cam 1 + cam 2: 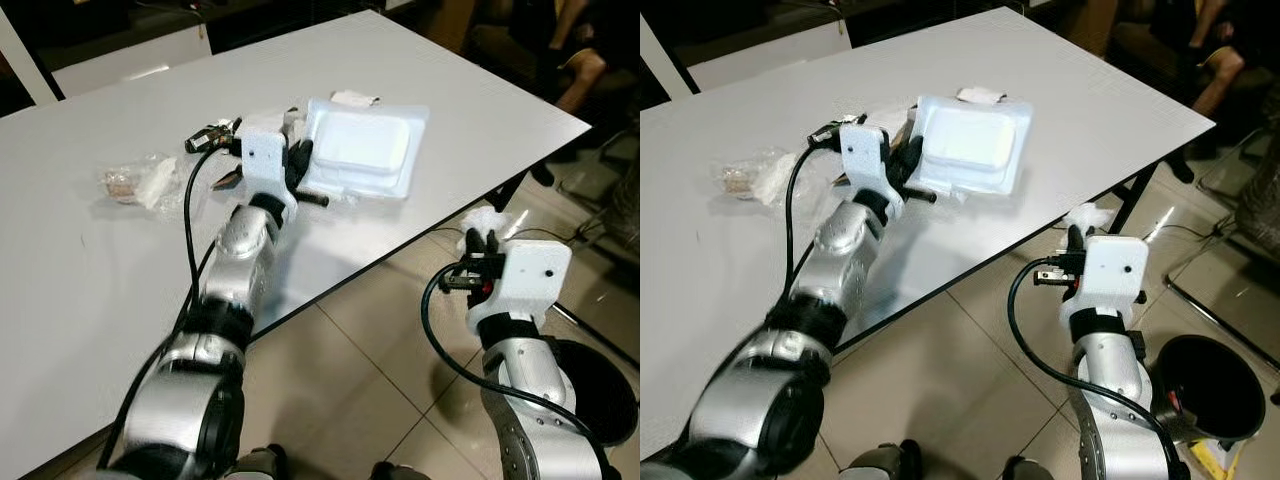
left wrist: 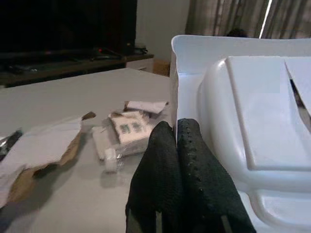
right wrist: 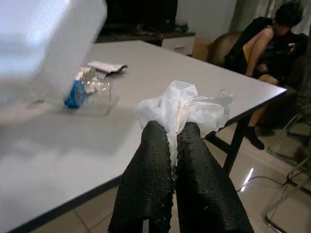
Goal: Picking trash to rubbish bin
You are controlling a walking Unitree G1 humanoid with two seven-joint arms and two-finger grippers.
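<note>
Holding trash in both grippers, you have each one clamped on its load.

Your left gripper [image 2: 177,145] pinches the rim of the white foam tray [image 1: 362,148] above the grey table [image 1: 90,300]. Your right gripper [image 3: 170,141] clenches a crumpled white tissue [image 3: 182,107] off the table's edge, with the black rubbish bin [image 1: 1210,385] on the floor beside that arm.
</note>
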